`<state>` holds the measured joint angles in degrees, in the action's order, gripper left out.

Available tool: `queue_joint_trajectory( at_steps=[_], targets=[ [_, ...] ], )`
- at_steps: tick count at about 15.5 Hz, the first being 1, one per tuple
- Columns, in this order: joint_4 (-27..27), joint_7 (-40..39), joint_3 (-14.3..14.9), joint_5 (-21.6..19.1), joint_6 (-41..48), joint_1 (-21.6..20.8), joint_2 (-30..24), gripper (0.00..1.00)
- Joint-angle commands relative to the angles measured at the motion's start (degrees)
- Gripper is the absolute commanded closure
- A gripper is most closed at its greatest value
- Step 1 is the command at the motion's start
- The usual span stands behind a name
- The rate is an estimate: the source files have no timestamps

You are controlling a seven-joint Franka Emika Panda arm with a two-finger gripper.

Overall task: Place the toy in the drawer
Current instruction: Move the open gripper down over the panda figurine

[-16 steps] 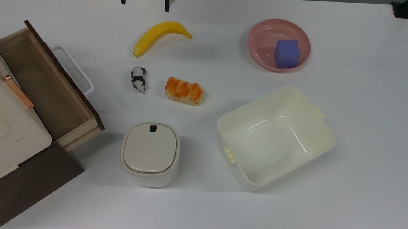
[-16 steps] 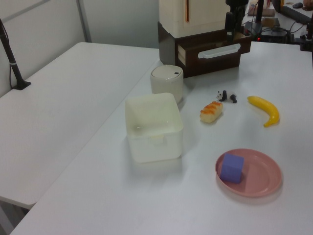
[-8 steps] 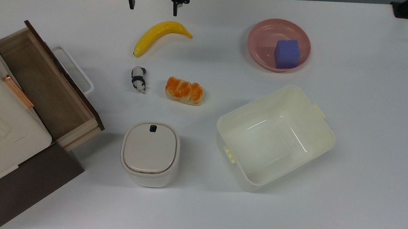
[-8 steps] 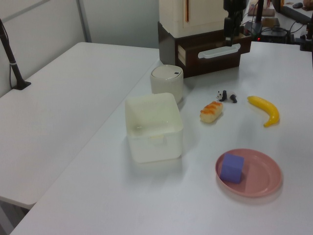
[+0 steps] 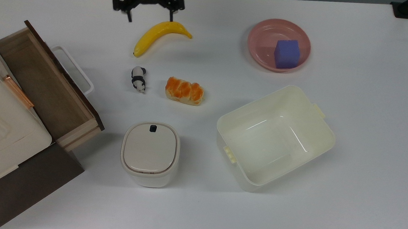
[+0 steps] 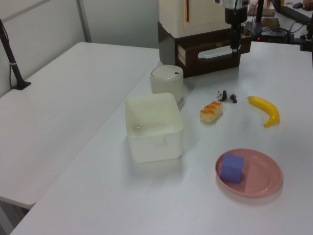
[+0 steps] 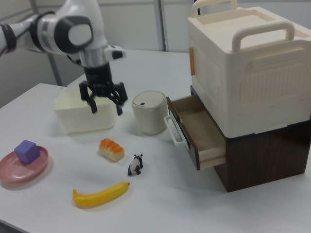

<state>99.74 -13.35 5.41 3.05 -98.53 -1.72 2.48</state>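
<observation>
Jaws spread wide and empty; gripper (image 5: pixel 149 18) hangs above the table's far edge in the top view, just beyond the banana (image 5: pixel 161 35). Left to right in the top view: open wooden drawer (image 5: pixel 44 85), then panda toy (image 5: pixel 138 78), then bread loaf (image 5: pixel 184 91). Toy lies nearer than the jaws, past the banana, its long axis running near–far. Black-and-white figurine, tiny, on its feet.

Drawer (image 5: pixel 44 81) matt light wood (dark front), tub (image 5: pixel 274 137) glossy cream plastic, table (image 5: pixel 370 104) smooth white.
</observation>
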Motion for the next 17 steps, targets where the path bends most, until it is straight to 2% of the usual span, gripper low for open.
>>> queue_joint_trajectory(
  at_steps=[1,4,6,14,17],
  targets=[
    [9.0,-9.1,0.2,0.2,-8.7,3.6,-1.3,0.00],
    [13.1,-11.9,0.2,2.9,-13.9,5.4,-0.6,0.00],
    [15.2,-13.6,0.2,3.0,-17.2,6.2,1.0,0.00],
    [16.2,-14.2,0.2,3.0,-23.4,6.1,7.7,0.00],
    [15.8,-13.7,0.1,3.0,-25.7,5.7,10.2,0.11]
  ],
)
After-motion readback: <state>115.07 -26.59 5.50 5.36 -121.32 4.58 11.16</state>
